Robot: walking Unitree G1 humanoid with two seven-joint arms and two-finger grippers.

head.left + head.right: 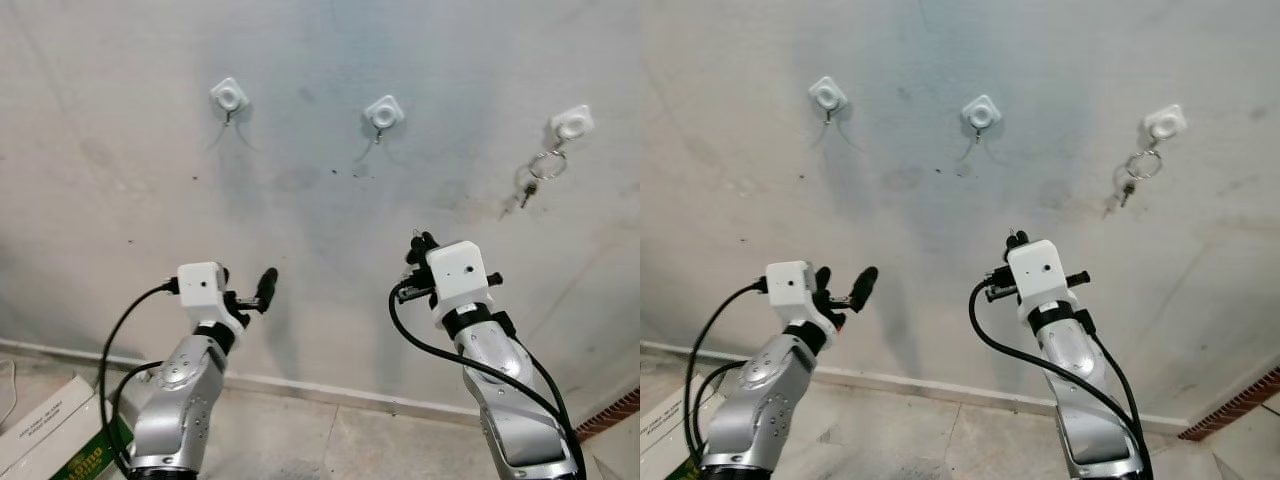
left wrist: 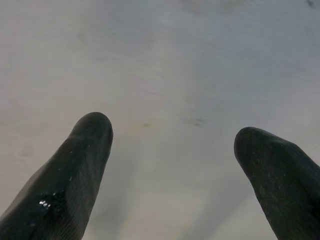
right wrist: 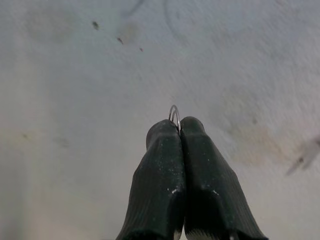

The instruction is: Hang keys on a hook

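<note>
Key ring (image 3: 173, 112) edge-on between pinched fingertips (image 3: 165, 135)

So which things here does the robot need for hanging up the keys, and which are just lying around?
For the job:
- key ring, pinched in the shut right end effector
- left hook and middle hook, both bare
- right hook, already holding other keys

Just lying about:
- cardboard box on the floor
- left end effector, open, holding nothing
</note>
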